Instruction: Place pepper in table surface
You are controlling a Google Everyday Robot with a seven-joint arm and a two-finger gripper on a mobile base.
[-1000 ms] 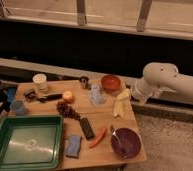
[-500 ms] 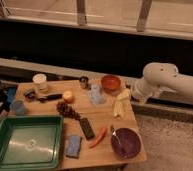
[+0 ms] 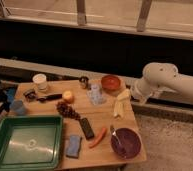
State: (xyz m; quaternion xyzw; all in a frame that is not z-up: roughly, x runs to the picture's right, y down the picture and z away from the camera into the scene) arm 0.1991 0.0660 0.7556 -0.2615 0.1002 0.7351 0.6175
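Note:
The orange-red pepper point(image 3: 97, 137) lies flat on the wooden table surface point(image 3: 104, 114) near the front edge, between the black remote point(image 3: 86, 128) and a purple bowl point(image 3: 126, 142). My white arm point(image 3: 162, 80) reaches in from the right. My gripper point(image 3: 135, 93) is at the arm's end by the table's right edge, beside the pale banana point(image 3: 121, 102) and well away from the pepper. Nothing shows in it.
A green tray point(image 3: 27, 142) fills the front left, with a blue sponge point(image 3: 73, 145) next to it. Grapes point(image 3: 66, 109), a yellow ball point(image 3: 68, 96), a white cup point(image 3: 40, 81), a blue cup point(image 3: 18, 106), an orange bowl point(image 3: 110, 82) and a clear bottle point(image 3: 95, 94) stand on the table.

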